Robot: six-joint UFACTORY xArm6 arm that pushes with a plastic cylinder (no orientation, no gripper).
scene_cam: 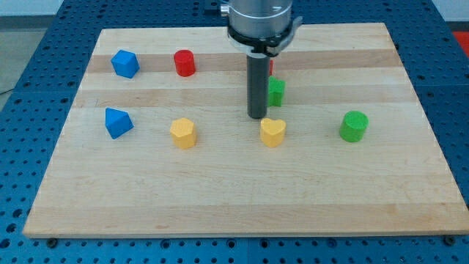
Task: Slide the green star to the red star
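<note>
**Tip beside the green star**

My tip (256, 116) is a bare rod end with no fingers, so nothing spreads or pinches. The green star (276, 92) sits just to its right and slightly toward the view's top, partly hidden by the rod. The red star (270, 66) barely shows beyond it. A yellow heart (272, 132) lies just below-right of the tip.

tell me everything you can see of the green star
The green star is a small, bright green block that looks like matt plastic, lying flat on the wooden board right of centre, toward the view's top. The rod covers its left part, so its points can't be fully made out. My tip sits just to its lower left, close against it; contact can't be confirmed. A sliver of the red star shows just above it, and the yellow heart lies below, apart.
</note>
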